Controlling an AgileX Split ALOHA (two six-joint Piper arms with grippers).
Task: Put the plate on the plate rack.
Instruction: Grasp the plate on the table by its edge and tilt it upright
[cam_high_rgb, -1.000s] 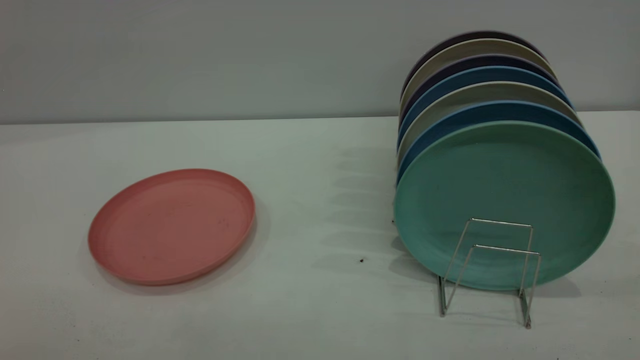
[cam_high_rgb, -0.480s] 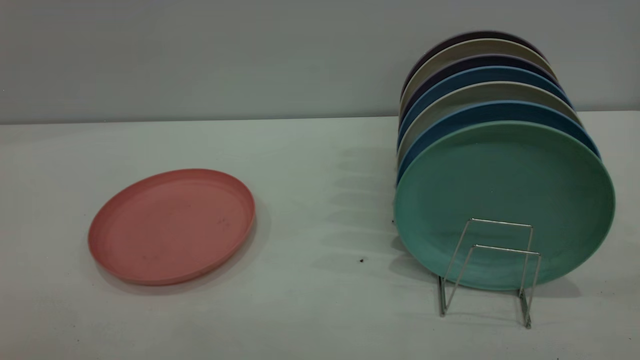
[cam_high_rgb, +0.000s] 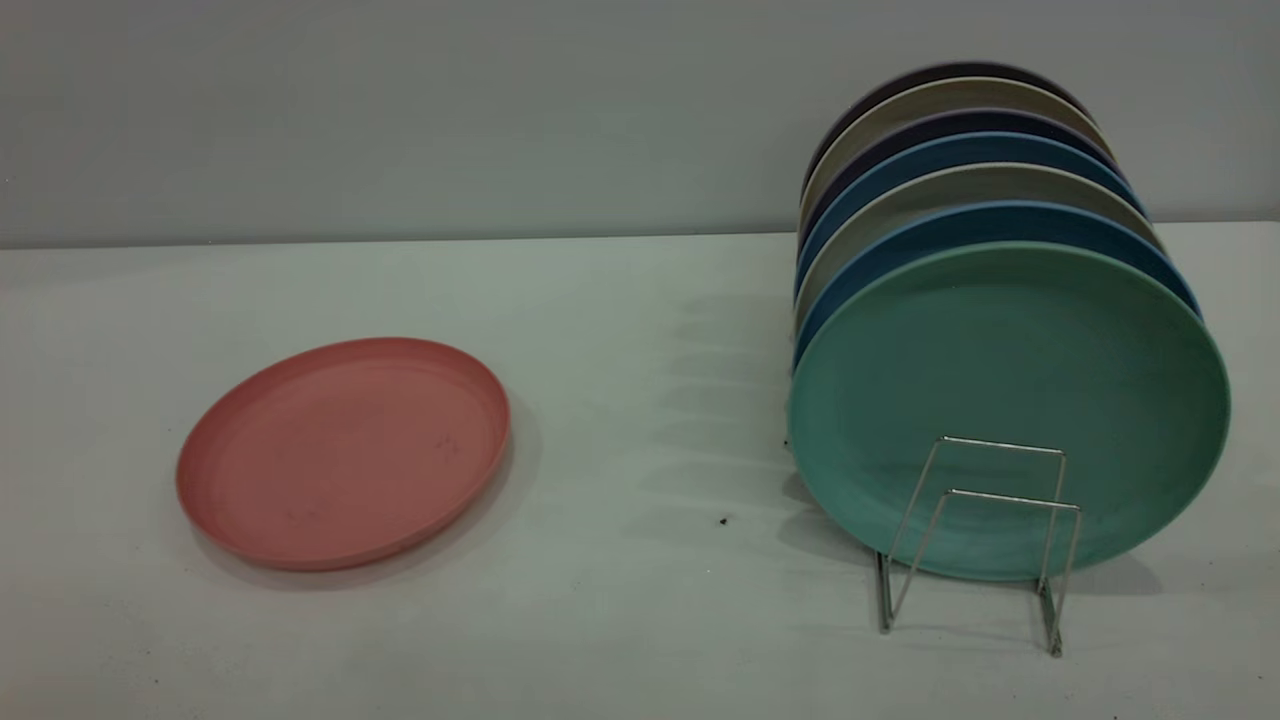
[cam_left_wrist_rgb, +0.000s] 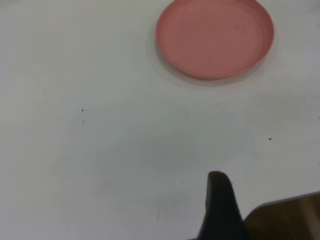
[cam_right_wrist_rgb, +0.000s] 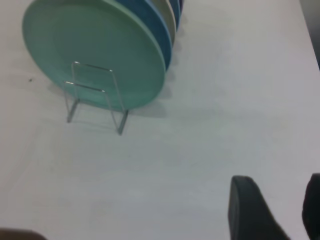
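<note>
The salmon-pink plate (cam_high_rgb: 343, 452) lies flat on the white table (cam_high_rgb: 640, 620) at the left, with nothing touching it. It also shows in the left wrist view as the plate (cam_left_wrist_rgb: 214, 37), far ahead of my left gripper (cam_left_wrist_rgb: 235, 210), which hangs over bare table. The silver wire plate rack (cam_high_rgb: 985, 530) stands at the right, its two front loops free. My right gripper (cam_right_wrist_rgb: 280, 205) is part open over bare table, well away from the plate rack (cam_right_wrist_rgb: 95, 95). Neither gripper shows in the exterior view.
A mint-green plate (cam_high_rgb: 1008, 405) stands upright in the rack just behind the free loops, with several blue, grey and dark plates (cam_high_rgb: 960, 160) lined up behind it. A grey wall (cam_high_rgb: 400, 110) closes the table's far edge.
</note>
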